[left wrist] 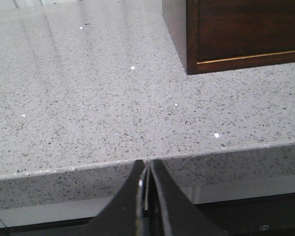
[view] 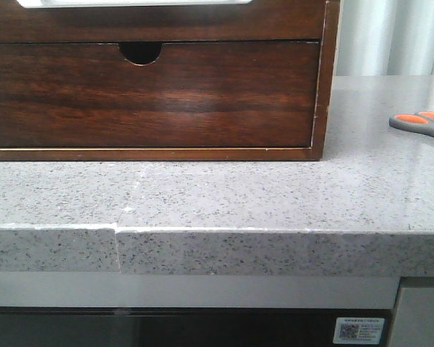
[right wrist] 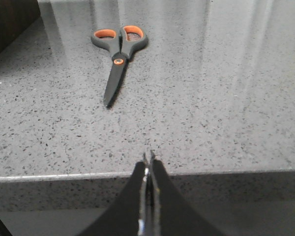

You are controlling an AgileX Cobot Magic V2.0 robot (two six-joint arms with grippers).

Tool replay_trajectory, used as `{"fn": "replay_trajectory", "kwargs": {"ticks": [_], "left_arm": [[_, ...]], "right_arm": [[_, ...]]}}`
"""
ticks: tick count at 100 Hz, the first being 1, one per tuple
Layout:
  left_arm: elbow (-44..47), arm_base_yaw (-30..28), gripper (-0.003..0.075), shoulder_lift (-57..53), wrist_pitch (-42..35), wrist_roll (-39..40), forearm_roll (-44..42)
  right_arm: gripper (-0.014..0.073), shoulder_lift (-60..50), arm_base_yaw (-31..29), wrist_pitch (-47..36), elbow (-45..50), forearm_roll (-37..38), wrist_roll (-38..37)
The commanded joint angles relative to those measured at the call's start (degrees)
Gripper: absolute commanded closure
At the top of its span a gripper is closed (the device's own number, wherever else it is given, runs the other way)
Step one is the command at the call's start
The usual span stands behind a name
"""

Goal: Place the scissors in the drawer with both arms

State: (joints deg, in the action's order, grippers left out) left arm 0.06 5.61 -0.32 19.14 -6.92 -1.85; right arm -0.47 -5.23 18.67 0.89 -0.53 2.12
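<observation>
The scissors (view: pixel 423 124) lie flat on the grey stone counter (view: pixel 217 195) at the far right, cut off by the frame edge. In the right wrist view the scissors (right wrist: pixel 119 59) show whole: grey handles with orange-lined loops, blades closed. My right gripper (right wrist: pixel 148 157) is shut and empty at the counter's front edge, well short of them. My left gripper (left wrist: pixel 146 164) is shut and empty at the front edge, left of the cabinet. The wide shallow drawer (view: pixel 152 23) is the dark strip at the cabinet's top, with white along its top edge. Neither gripper shows in the front view.
The dark wooden cabinet (view: pixel 152 94) stands on the counter's left and middle; its taller lower drawer front has a half-round notch (view: pixel 140 52). Its corner shows in the left wrist view (left wrist: pixel 246 34) and at the edge of the right wrist view (right wrist: pixel 10 19).
</observation>
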Motion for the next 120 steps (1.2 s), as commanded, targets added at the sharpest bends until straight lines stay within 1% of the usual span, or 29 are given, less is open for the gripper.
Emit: {"fn": "replay_trajectory", "kwargs": {"ticks": [1,55,71,84,94,111,120], "left_arm": [[1.40,-0.12,0.0739,-1.74,-1.86,0.69,0.02],[1.40,-0.12,0.0739,-1.74,-1.97,0.69,0.02],[1.40,-0.12,0.0739,-1.74,-4.98,0.69,0.02],[1.40,-0.12,0.0739,-1.74,-4.98,0.69,0.02],[1.40,-0.12,0.0739,-1.74,-6.18,0.69,0.02],[1.40,-0.12,0.0739,-1.74,-7.23,0.69,0.02],[1.40,-0.12,0.0739,-1.74,-7.59,0.69,0.02]], "right_arm": [[0.0665,-1.17,-0.28,-1.26,0.66,-0.12,0.46],[0.0665,-1.17,-0.28,-1.14,0.66,-0.12,0.46],[0.0665,-1.17,-0.28,-1.14,0.66,-0.12,0.46],[0.0665,-1.17,-0.28,-1.13,0.66,-0.12,0.46],[0.0665,-1.17,-0.28,-2.62,0.66,-0.12,0.46],[0.0665,-1.17,-0.28,-8.64,0.66,-0.12,0.46],[0.0665,-1.17,-0.28,-8.32,0.66,-0.12,0.46]]}}
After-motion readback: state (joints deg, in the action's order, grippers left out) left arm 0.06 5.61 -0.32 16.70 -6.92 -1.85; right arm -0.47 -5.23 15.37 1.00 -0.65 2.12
